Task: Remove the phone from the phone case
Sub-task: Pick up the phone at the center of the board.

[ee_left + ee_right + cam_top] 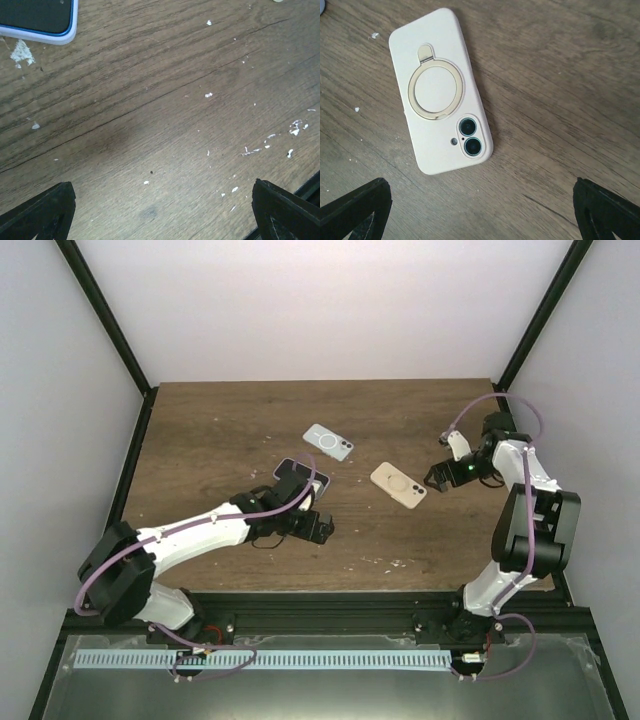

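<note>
Right pincer [480,212] open, just right of beige cased phone [440,92] (face down) on bench [560,75]. Left pincer [162,210] open, nr blue-rimmed phone [35,20].

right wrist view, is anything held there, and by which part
Nothing is held: the right gripper is open, and the beige phone case with a ring stand lies flat on the wooden table, clear of both fingers.
</note>
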`<action>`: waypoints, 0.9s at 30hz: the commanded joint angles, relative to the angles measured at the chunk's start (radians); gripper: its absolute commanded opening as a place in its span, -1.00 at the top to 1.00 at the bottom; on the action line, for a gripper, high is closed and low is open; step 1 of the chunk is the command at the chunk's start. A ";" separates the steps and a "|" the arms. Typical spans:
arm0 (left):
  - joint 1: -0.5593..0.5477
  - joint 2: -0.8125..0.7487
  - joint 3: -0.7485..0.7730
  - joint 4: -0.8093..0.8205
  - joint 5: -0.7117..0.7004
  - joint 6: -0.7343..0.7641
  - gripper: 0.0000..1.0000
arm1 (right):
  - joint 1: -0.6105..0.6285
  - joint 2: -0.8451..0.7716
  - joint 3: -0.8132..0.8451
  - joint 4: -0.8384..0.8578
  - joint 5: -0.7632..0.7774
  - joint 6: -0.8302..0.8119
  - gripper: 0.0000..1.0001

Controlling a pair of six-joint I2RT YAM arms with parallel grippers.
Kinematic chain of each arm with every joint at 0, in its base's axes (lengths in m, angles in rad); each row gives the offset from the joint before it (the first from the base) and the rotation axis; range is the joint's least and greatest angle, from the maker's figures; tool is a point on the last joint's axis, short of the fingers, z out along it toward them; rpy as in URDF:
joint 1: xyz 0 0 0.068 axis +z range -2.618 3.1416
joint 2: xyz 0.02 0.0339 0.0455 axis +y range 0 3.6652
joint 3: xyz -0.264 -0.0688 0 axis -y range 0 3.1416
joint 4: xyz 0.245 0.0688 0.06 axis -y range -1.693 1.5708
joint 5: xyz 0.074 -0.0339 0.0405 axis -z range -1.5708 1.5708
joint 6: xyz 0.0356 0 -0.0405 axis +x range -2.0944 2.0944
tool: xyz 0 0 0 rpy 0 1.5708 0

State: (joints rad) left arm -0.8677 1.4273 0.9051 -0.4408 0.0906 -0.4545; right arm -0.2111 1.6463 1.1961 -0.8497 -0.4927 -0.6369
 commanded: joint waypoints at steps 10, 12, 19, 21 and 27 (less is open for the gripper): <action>0.001 0.102 -0.003 0.189 0.005 -0.152 -0.91 | 0.140 0.181 0.064 0.094 0.076 0.071 -1.00; 0.001 0.105 -0.007 0.201 0.003 -0.163 -0.90 | 0.158 0.184 0.037 0.109 0.085 0.078 -0.99; 0.002 0.089 -0.016 0.184 -0.039 -0.159 -0.90 | 0.265 0.113 -0.131 0.093 0.041 0.090 -0.88; 0.002 0.069 -0.016 0.162 -0.069 -0.154 -0.90 | 0.321 0.073 -0.185 0.075 0.016 0.101 -0.87; 0.015 -0.070 -0.086 0.144 -0.238 -0.188 -0.91 | 0.556 -0.067 -0.187 0.005 -0.197 0.083 -0.91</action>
State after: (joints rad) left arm -0.8661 1.4567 0.8680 -0.2893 -0.0200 -0.6117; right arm 0.2173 1.6676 0.9768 -0.7746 -0.5011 -0.5491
